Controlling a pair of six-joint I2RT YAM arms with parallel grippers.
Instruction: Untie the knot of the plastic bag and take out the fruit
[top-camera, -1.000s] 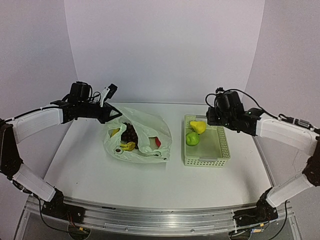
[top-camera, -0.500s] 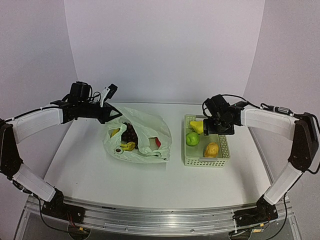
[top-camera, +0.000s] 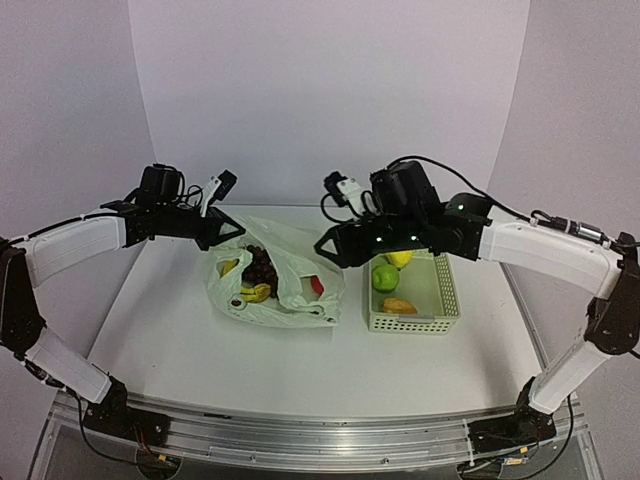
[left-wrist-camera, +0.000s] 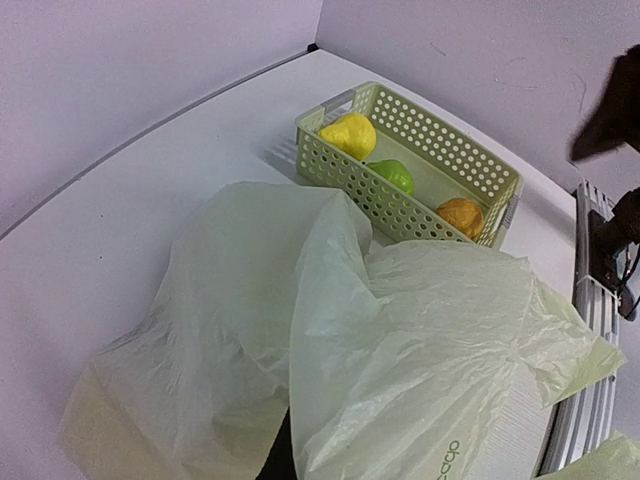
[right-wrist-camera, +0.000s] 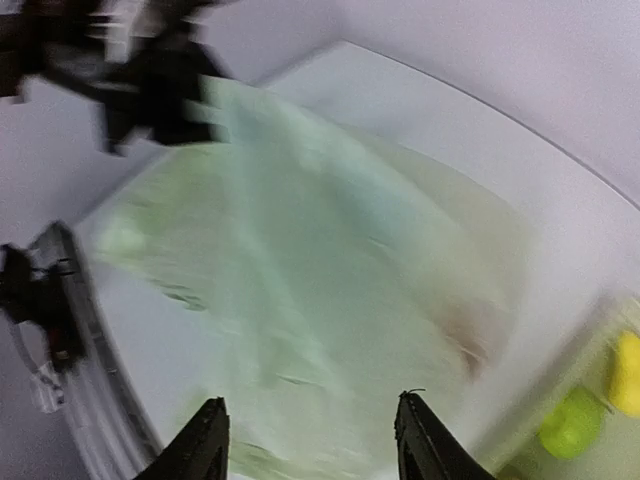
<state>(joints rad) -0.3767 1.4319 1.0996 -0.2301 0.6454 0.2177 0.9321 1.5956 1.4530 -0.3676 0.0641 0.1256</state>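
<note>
The pale green plastic bag (top-camera: 290, 262) lies left of centre with its mouth open; no knot shows. Inside it are purple grapes (top-camera: 262, 265), a yellow banana (top-camera: 254, 293) and a red apple (top-camera: 316, 285). My left gripper (top-camera: 226, 229) is shut on the bag's upper edge and holds it up; in the left wrist view the bag (left-wrist-camera: 400, 340) hides the fingers. My right gripper (top-camera: 325, 248) hangs open and empty over the bag's right side, fingertips apart above the blurred bag (right-wrist-camera: 330, 250). A green apple (top-camera: 385, 277), a yellow pear (top-camera: 400, 258) and an orange piece (top-camera: 398, 305) lie in the basket.
The pale green perforated basket (top-camera: 447, 300) stands right of the bag, and its long wall (left-wrist-camera: 430, 135) shows in the left wrist view. White walls close the table at the back and sides. The arm bases and a metal rail run along the near edge.
My right arm swung left from over the basket to above the bag. An orange piece that was not in the basket a second ago now lies there. The left arm stayed put.
</note>
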